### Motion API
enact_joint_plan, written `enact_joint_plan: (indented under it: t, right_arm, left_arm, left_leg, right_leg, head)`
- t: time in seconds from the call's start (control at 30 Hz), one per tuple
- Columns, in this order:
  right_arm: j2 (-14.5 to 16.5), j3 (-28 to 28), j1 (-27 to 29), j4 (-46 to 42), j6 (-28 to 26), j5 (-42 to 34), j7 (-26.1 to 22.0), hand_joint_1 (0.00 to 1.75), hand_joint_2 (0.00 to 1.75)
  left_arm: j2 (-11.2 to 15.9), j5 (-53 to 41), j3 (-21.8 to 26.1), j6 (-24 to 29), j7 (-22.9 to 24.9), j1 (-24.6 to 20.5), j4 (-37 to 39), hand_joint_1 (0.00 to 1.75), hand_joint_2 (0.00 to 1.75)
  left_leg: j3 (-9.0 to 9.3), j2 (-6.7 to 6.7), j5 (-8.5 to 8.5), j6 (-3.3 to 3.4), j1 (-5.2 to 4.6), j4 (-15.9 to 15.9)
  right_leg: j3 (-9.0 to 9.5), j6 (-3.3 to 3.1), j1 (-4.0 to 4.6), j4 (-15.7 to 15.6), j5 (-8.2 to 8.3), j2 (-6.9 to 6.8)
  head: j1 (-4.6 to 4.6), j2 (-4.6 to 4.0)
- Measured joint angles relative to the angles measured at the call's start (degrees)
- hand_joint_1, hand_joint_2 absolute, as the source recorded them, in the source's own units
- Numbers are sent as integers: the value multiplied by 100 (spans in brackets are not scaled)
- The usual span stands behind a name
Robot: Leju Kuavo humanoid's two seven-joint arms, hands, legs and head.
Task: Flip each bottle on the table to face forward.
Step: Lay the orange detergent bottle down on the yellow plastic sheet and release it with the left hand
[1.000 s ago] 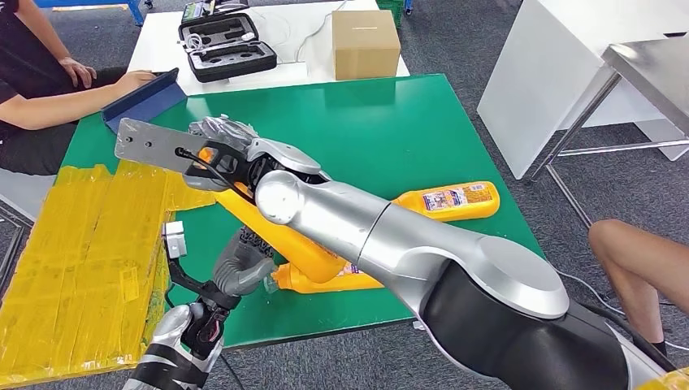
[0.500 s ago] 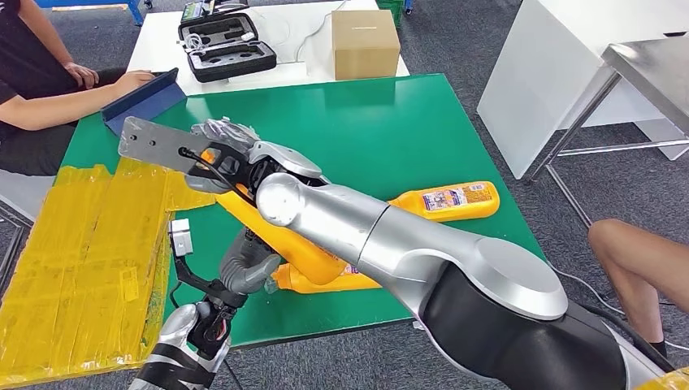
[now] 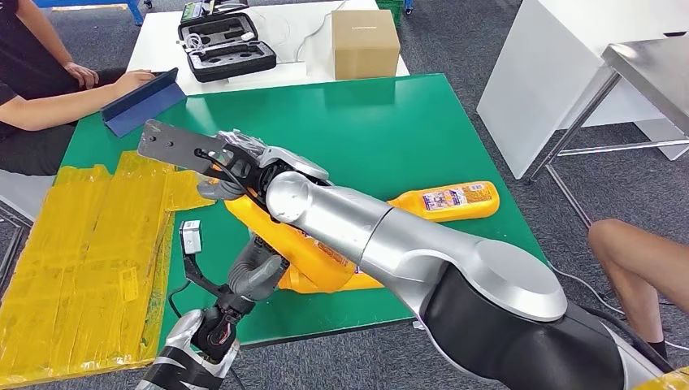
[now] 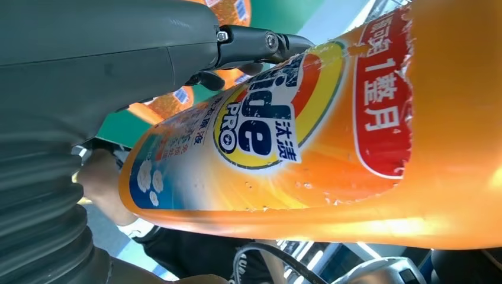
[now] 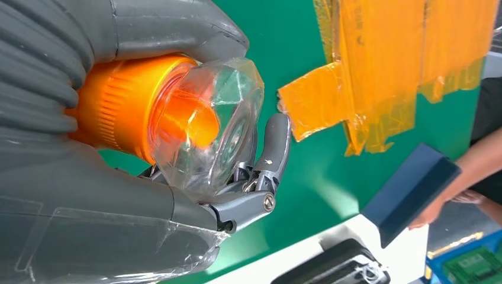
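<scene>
An orange detergent bottle (image 3: 246,214) is lifted at a slant over the green table (image 3: 366,122). My right hand (image 3: 231,166) grips its orange cap (image 5: 130,112), which has a clear cover over it. My left hand (image 3: 256,275) comes up from below and closes around the bottle's body; the left wrist view shows its fingers (image 4: 254,44) behind the bottle (image 4: 331,148), with the printed label facing the camera. A second orange bottle (image 3: 451,201) lies on its side to the right, label up. A third (image 3: 333,282) lies under my right arm, mostly hidden.
A yellow taped sheet (image 3: 81,244) covers the table's left side. A person at the far left holds a blue panel (image 3: 142,101) on the table edge. Behind stand a white table with a black case (image 3: 227,45) and a cardboard box (image 3: 366,45). A person's knee (image 3: 634,252) is at the right.
My left hand has moved slightly right at the lifted bottle's body. My right hand with the cap has shifted slightly right and down.
</scene>
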Motion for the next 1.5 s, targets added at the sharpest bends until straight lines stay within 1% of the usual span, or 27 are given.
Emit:
enact_joint_plan:
  t: [0.3, 0.4, 0.63, 0.77, 1.0, 1.2, 1.23, 1.27, 1.37, 1.5]
  right_arm:
    - [2, 19, 54, 173, 48, -123, 14, 175, 175]
    - [1, 24, 65, 231, 102, -212, 42, 175, 175]
    - [1, 38, 70, 438, 144, -361, 73, 175, 175]
    - [0, 40, 69, 544, 163, -394, 85, 175, 175]
    - [-8, 75, 73, 635, 222, -429, 105, 175, 175]
    - [-8, 80, 93, 675, 226, -432, 105, 175, 175]
    - [-8, 81, 93, 680, 226, -432, 105, 175, 175]
    - [-9, 82, 93, 684, 228, -436, 105, 175, 175]
    - [-13, 90, 95, 690, 243, -466, 103, 175, 175]
    - [-14, 113, 94, 700, 251, -471, 94, 175, 175]
  left_arm:
    - [16, 37, -110, 156, 62, -119, 97, 0, 175]
    - [16, 30, -175, 305, 77, -188, 150, 0, 175]
    - [-32, -313, -384, 596, 10, -434, 394, 0, 175]
    - [-39, -447, -500, 539, 7, -527, 551, 0, 175]
    - [-25, -300, -671, 211, 77, -613, 834, 0, 175]
    - [-22, -272, -723, 159, 75, -654, 948, 0, 175]
    - [-22, -271, -737, 158, 72, -662, 959, 3, 175]
    - [-22, -268, -754, 157, 68, -671, 970, 34, 175]
    - [-22, -242, -805, 158, 60, -694, 1004, 139, 175]
    - [-22, -65, -880, 113, 97, -717, 1064, 168, 175]
  left_leg:
    - [0, 0, 0, 0, 0, 0]
    - [-1, -1, 0, 0, 0, 0]
    - [0, 0, 1, 0, 0, 1]
    - [0, 0, 1, 0, 0, 1]
    - [-1, 1, 0, 0, 0, 1]
    - [-1, 1, 0, 0, 0, 1]
    - [-1, 1, 0, 0, 0, 1]
    - [-1, 1, 1, 0, 0, 1]
    - [-1, 0, 1, 0, 0, 1]
    - [-1, 0, 1, 0, 0, 1]
  right_leg:
    - [0, 0, 0, 0, 0, 0]
    - [0, 0, 0, 0, 0, -1]
    - [0, 1, 0, 0, 2, 0]
    - [-2, 1, 0, 0, 2, 0]
    - [-3, 0, 0, 0, 2, 1]
    - [-3, 0, 0, 0, 2, 1]
    - [-2, 0, 0, 0, 2, 1]
    - [-2, 0, 0, 0, 2, 1]
    - [-2, 1, 0, 0, 2, 1]
    - [-2, 1, 0, 0, 2, 1]
  head:
    - [1, 0]
    - [1, 0]
    - [0, 0]
    - [0, 0]
    - [-1, 0]
    - [0, 0]
    - [0, 0]
    - [0, 0]
    - [0, 0]
    - [-2, 0]
